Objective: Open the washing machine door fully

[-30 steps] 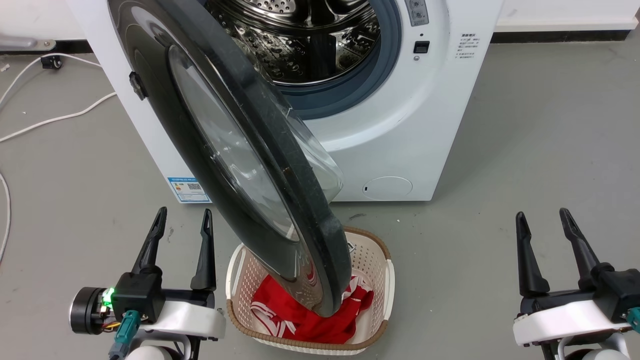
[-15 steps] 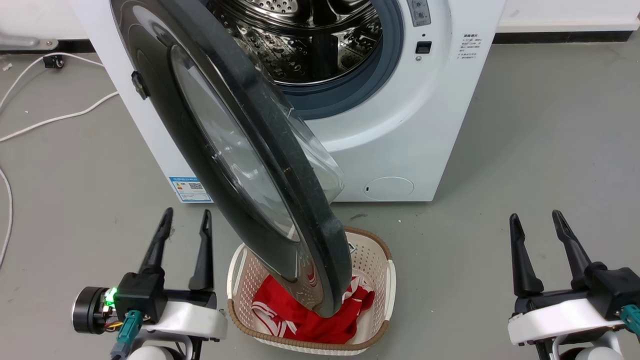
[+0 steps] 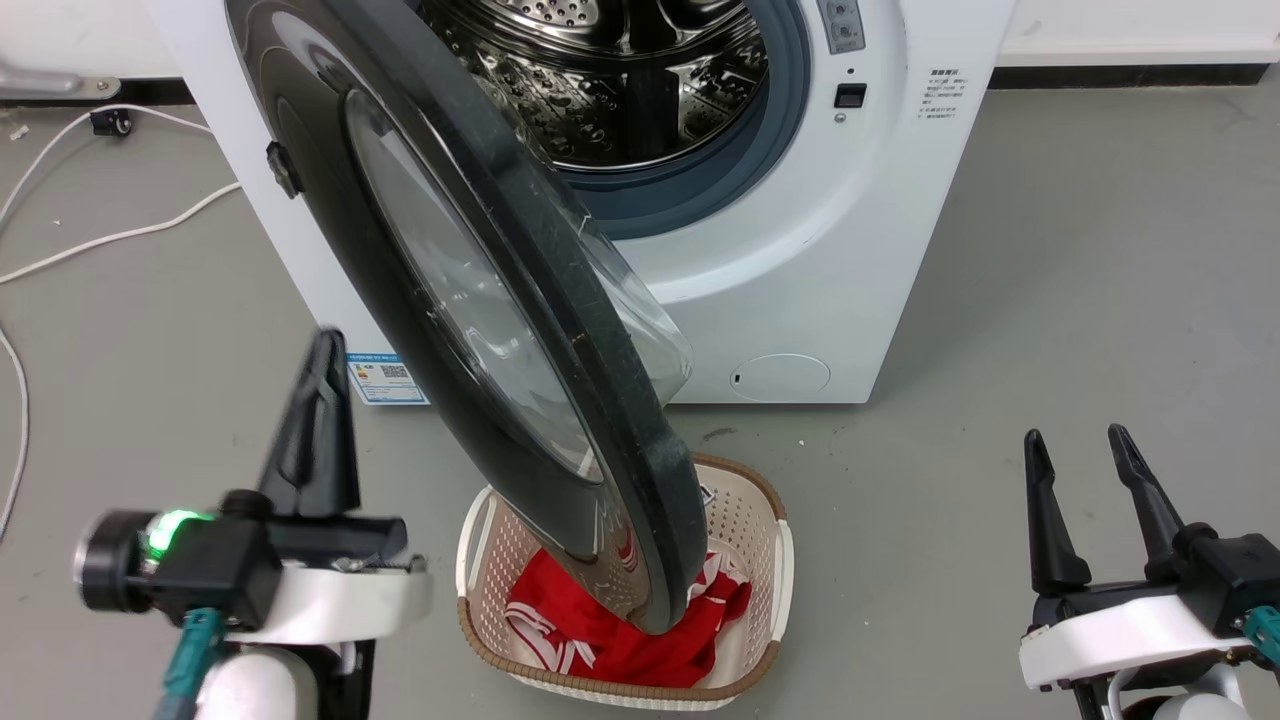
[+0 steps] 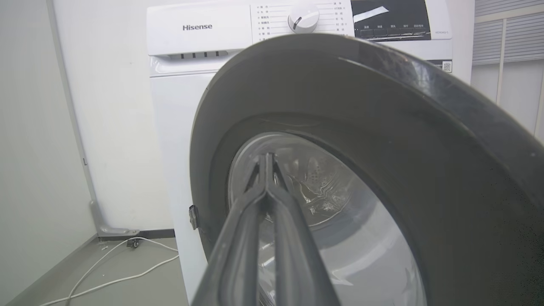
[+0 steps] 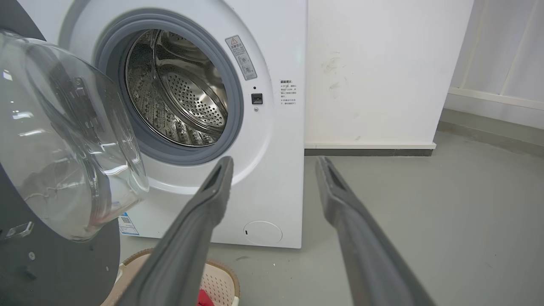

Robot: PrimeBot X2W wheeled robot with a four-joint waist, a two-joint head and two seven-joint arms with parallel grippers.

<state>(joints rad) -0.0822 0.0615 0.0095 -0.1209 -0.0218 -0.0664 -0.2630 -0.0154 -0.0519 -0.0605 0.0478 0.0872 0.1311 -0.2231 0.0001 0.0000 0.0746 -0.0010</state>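
The washing machine door (image 3: 470, 300), a glossy black disc with a bulging glass window, stands partly open and swings out from its left-side hinge toward me over the basket. In the left wrist view the door (image 4: 382, 140) looms close ahead, and the right wrist view shows its glass bowl (image 5: 63, 148) from the inner side. My left gripper (image 3: 325, 345) is shut on nothing, left of the door's outer face and apart from it; its fingertips (image 4: 267, 158) meet in front of the window. My right gripper (image 3: 1073, 440) stands open at the lower right, far from the door, (image 5: 274, 163) with only floor and machine front between its fingers.
A white laundry basket (image 3: 770, 560) with red cloth (image 3: 620, 640) sits on the floor under the door's lower edge. White cables (image 3: 100, 240) lie on the grey floor at the left. The steel drum (image 3: 620, 80) is exposed. A small round white flap (image 3: 780, 377) sits low on the machine.
My left gripper has shut its fingers, turned slightly and risen toward the machine. The right gripper has barely moved, and the door holds the same angle.
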